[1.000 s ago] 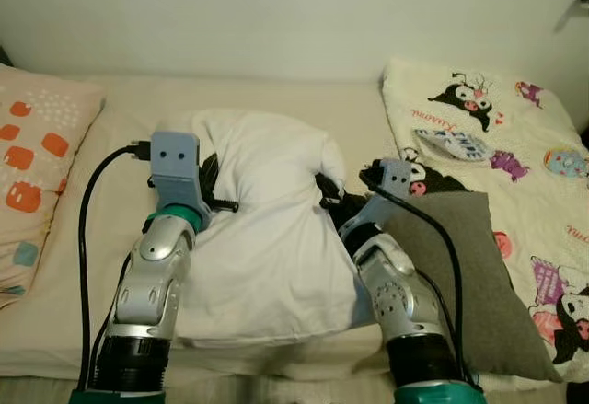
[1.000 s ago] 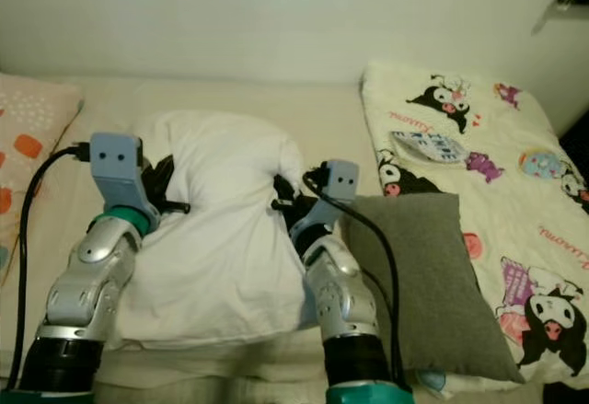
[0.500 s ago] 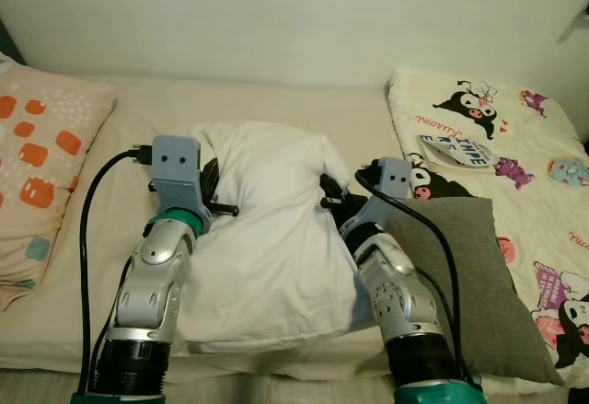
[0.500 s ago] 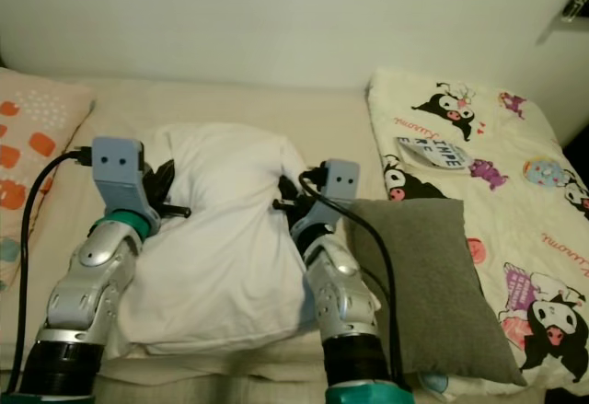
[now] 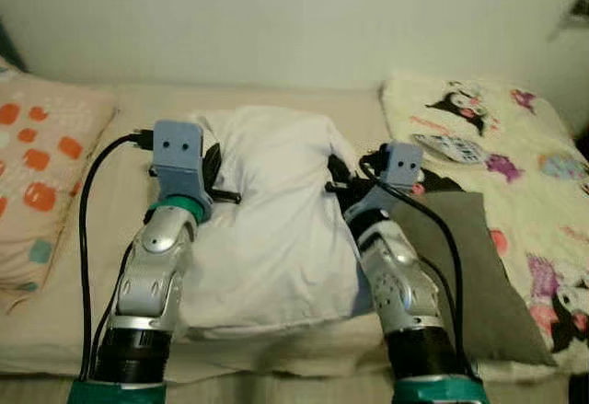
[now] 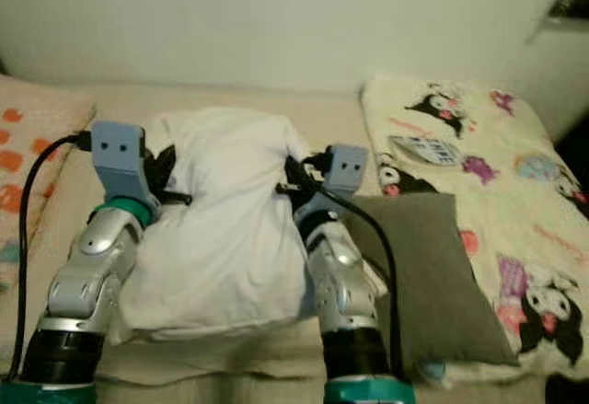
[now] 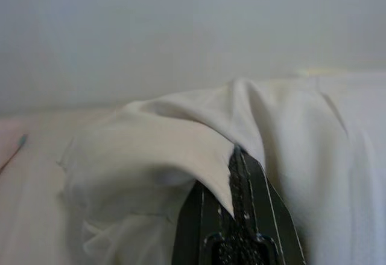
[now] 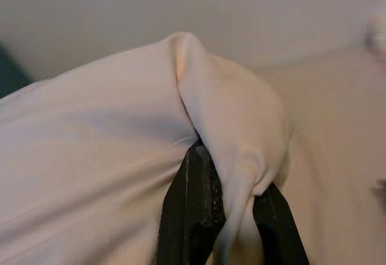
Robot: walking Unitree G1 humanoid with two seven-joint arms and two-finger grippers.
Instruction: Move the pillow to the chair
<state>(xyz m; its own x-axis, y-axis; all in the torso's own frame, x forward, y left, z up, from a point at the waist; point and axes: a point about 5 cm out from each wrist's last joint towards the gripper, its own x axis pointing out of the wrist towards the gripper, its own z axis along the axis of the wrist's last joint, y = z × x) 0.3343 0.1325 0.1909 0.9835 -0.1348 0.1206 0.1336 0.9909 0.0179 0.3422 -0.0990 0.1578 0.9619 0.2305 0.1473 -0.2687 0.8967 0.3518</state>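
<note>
Between your two grippers, white pillow (image 5: 276, 211) now sits higher off bed (image 5: 74, 330) than half second ago. Left gripper (image 7: 236, 174) and right gripper (image 8: 208, 174) both clamped on pillowcase folds. Lift underway; chair next.

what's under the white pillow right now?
The white pillow is being lifted off the beige bed sheet, pinched at its sides by the left gripper and right gripper. Anything beneath its middle is covered.

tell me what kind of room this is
Most likely a bedroom: a bed against a plain wall, carrying a white pillow, a grey cushion and a cartoon-print blanket.
</note>
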